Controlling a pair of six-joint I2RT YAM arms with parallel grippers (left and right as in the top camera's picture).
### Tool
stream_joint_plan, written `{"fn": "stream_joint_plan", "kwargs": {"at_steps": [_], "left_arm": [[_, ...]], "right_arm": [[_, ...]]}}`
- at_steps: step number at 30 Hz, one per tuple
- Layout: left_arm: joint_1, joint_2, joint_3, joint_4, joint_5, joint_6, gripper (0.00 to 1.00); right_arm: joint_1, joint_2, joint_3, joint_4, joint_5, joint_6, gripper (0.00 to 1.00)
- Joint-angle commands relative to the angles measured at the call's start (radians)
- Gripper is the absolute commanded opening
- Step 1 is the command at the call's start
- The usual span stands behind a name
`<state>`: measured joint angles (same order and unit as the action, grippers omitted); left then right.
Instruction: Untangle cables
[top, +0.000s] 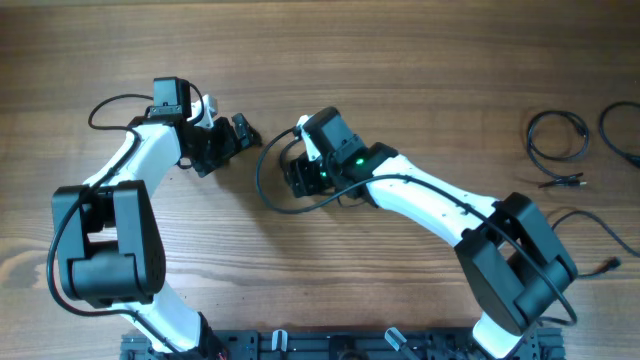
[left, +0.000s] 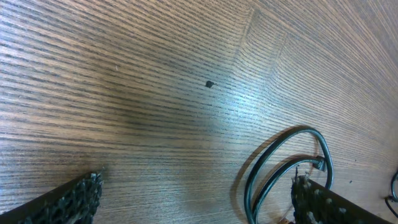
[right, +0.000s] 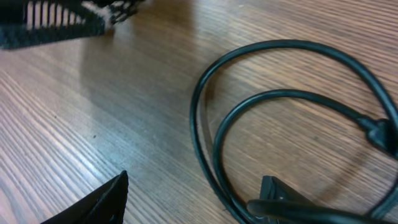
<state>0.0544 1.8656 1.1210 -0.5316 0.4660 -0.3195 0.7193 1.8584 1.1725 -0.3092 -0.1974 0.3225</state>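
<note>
Two loops of thin black rubber cable lie ungrasped beneath the spread right hand, the spread left hand just beside; next move, likely, pinching one strand.

Thin black cables in loose loops

**A bare wooden top, and little else**

The table is pale brown wood, its grain running side to side under the overhead camera, with darker streaks and knots scattered through the boards. In the left wrist view a seam shows where two pieces of wood meet and the grain changes direction. Beside it a patch of reflected light shines on the surface. A small dark speck sits on the wood near that shine.
</note>
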Motion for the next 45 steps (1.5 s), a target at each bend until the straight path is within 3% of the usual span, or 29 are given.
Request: {"fn": "stream_joint_plan", "kwargs": {"at_steps": [1, 8, 10, 11, 14, 20, 27, 36, 40, 45], "left_arm": [[0.0, -0.026, -0.007, 0.0, 0.005, -0.003, 1.0], [0.0, -0.026, -0.007, 0.001, 0.005, -0.002, 1.0], [0.0, -0.026, -0.007, 0.0, 0.005, -0.002, 1.0], [0.0, -0.026, -0.007, 0.0, 0.005, -0.002, 1.0], [0.0, -0.026, -0.007, 0.0, 0.005, -0.002, 1.0], [0.0, -0.026, -0.007, 0.0, 0.005, -0.002, 1.0], [0.0, -0.026, -0.007, 0.001, 0.005, -0.002, 1.0], [0.0, -0.026, -0.007, 0.001, 0.005, -0.002, 1.0], [0.0, -0.026, -0.007, 0.0, 0.005, -0.002, 1.0], [0.0, -0.026, -0.007, 0.0, 0.005, -0.002, 1.0]], "right_arm": [[0.034, 0.014, -0.001, 0.01, 0.04, -0.071, 0.71], [0.056, 0.152, -0.001, 0.043, 0.092, -0.087, 0.72], [0.056, 0.182, -0.001, 0.058, 0.101, -0.087, 0.64], [0.056, 0.182, -0.001, 0.059, 0.113, -0.085, 0.52], [0.056, 0.182, -0.001, 0.059, 0.123, -0.08, 0.32], [0.056, 0.182, -0.001, 0.059, 0.122, -0.08, 0.05], [0.055, 0.117, -0.001, 0.008, 0.118, -0.079, 0.05], [-0.035, -0.117, 0.0, -0.084, -0.011, -0.081, 0.04], [-0.18, -0.217, 0.0, -0.127, -0.007, -0.084, 0.04], [-0.502, -0.22, 0.0, -0.156, -0.008, -0.099, 0.04]]}}
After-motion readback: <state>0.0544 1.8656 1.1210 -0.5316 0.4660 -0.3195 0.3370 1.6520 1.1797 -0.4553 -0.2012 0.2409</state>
